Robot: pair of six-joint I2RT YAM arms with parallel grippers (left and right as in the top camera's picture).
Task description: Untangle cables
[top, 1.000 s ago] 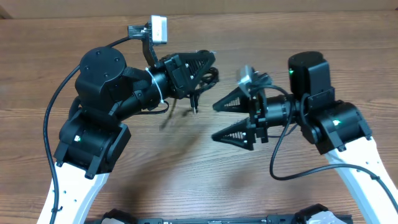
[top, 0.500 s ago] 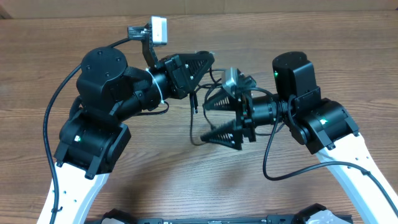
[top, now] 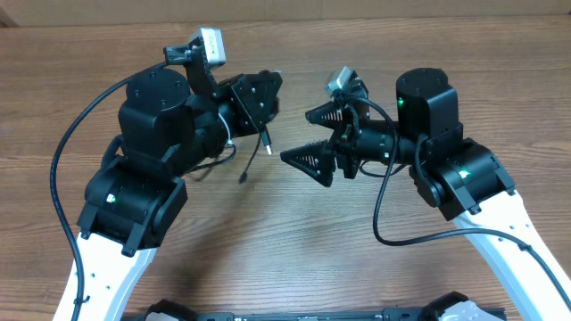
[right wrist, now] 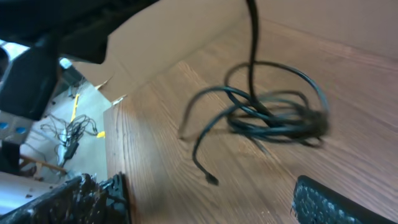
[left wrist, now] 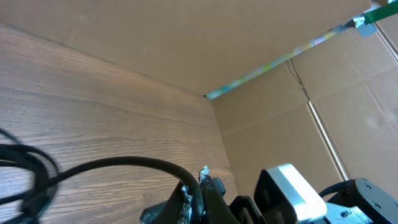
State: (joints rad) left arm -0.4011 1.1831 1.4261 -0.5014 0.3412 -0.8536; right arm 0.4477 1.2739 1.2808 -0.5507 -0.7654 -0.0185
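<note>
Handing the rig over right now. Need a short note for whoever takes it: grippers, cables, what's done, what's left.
Left gripper: shut on the cables, held up over the table; a plug end hangs below it.
Right gripper: open, empty, facing the left one, not touching the cords.
The cables show as one looped clump in the right wrist view, with loose ends trailing; it is too blurred to count them.
Done: bundle gripped.
Left: nothing separated yet. Likely next move is for the right to take a loose end and draw it clear.
</note>
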